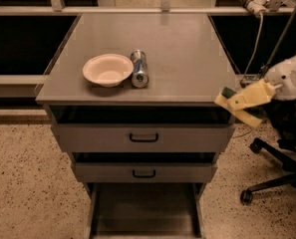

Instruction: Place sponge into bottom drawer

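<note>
My gripper (235, 105) hangs in the air just off the right front corner of the cabinet top, level with its edge. It is shut on the sponge (225, 96), whose dark green layer and pale yellow foam show between the pale fingers (252, 94). The bottom drawer (101, 211) is pulled open at the foot of the cabinet, a shallow grey tray with nothing showing in it. It lies well below and to the left of the gripper.
A white bowl (107, 69) and a metal can (139, 68) lying on its side rest on the grey cabinet top (177, 54). Two upper drawers with black handles (143, 138) are closed. An office chair base (269, 180) stands at the right, below the arm.
</note>
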You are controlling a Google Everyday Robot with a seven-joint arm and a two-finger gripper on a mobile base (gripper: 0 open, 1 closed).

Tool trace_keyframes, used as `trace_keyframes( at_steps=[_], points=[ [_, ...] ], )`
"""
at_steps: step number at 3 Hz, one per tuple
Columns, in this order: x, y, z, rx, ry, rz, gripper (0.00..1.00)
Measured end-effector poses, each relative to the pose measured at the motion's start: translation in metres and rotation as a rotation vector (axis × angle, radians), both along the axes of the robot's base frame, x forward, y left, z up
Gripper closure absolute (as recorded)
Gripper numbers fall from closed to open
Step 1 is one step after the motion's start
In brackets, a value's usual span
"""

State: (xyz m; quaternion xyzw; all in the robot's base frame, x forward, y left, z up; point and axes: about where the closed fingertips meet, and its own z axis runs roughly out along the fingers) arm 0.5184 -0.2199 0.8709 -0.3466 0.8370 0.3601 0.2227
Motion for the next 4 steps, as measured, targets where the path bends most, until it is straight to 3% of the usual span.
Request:
trace_keyframes(
  at_steps=[1, 2, 3, 4],
  points=[
    [-0.013, -0.014, -0.005, 0.025, 0.02, -0.034, 1.0],
    [-0.012, -0.012, -0.005, 0.024, 0.019, -0.03, 1.0],
    [-0.025, -0.007, -0.017, -0.007, 0.0, -0.038, 1.0],
    [-0.053, -0.011, -0.049, -0.029, -0.048, -0.119, 1.0]
  ],
)
